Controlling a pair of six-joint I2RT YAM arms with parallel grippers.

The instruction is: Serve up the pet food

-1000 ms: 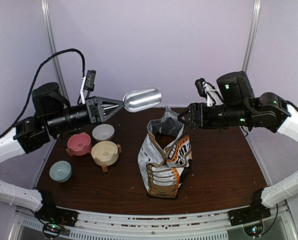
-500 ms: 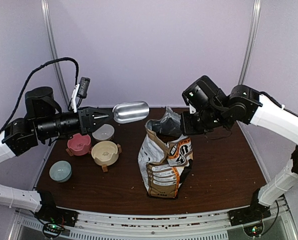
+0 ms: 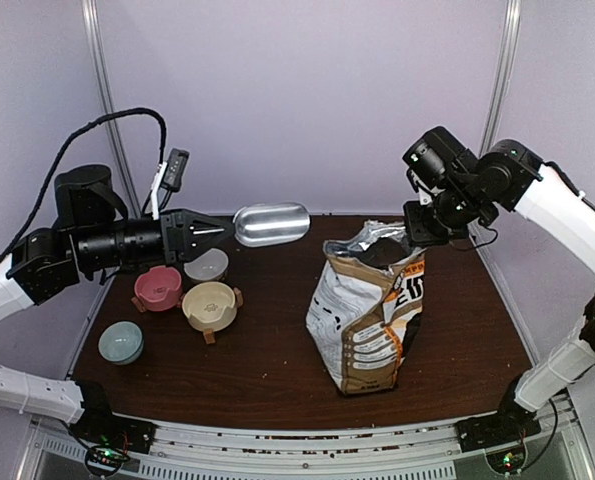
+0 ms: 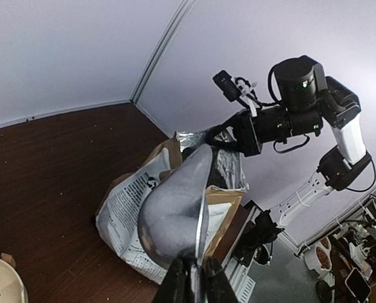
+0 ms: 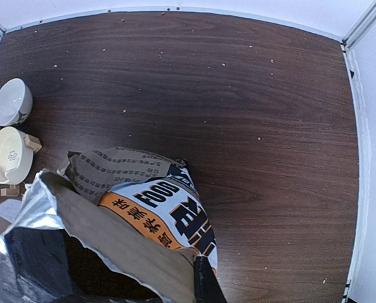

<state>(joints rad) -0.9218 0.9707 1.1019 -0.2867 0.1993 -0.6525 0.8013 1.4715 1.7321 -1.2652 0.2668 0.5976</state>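
My left gripper [image 3: 215, 231] is shut on the handle of a silver metal scoop [image 3: 272, 224], held level in the air above the table's back left. In the left wrist view the scoop [image 4: 175, 208] shows its rounded underside, with the gripper [image 4: 194, 281] clamped on its stem. The brown-and-white paper bag [image 3: 369, 320] stands open at mid-right. My right gripper [image 3: 415, 232] is shut on the bag's top right rim. One dark fingertip [image 5: 205, 285] presses the bag [image 5: 169, 208] edge. The pet food is hidden in the bag's dark opening.
Four small bowls sit at the left: pink [image 3: 158, 288], cream on a wooden stand [image 3: 210, 304], pale grey [image 3: 206, 265] and blue-grey [image 3: 121, 342]. Tiny crumbs dot the brown table [image 5: 251, 95]. White walls and frame posts close in the back and sides.
My right gripper closed on the bag's rim and pulled the bag to the right, standing it more upright. The left arm shifted the scoop slightly but kept hold of it.
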